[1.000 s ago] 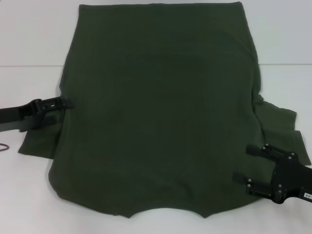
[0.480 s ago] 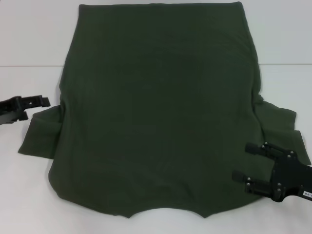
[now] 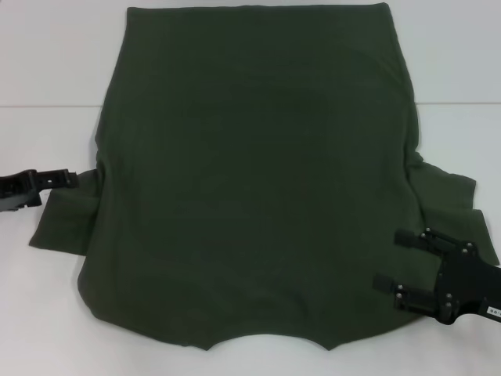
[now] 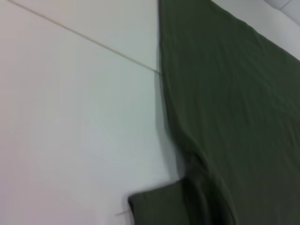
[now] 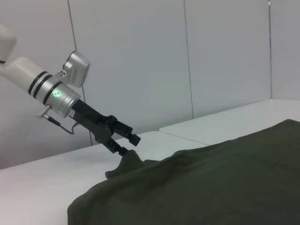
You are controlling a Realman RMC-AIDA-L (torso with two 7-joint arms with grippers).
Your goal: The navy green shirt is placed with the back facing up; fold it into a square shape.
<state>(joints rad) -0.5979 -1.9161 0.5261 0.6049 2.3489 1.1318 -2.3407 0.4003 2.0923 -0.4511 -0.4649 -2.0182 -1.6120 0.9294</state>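
The navy green shirt lies flat on the white table, filling the middle of the head view, neckline at the bottom edge. At mid-left, the left gripper is open at the sleeve edge, not holding it. At lower right, the right gripper hovers near the shoulder, fingers spread apart.

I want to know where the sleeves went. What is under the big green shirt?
The white table lies under the navy green shirt. Both sleeves poke out partly from beneath the body; the rest of them is covered. The left pincer nears one, the right pincer hovers open.
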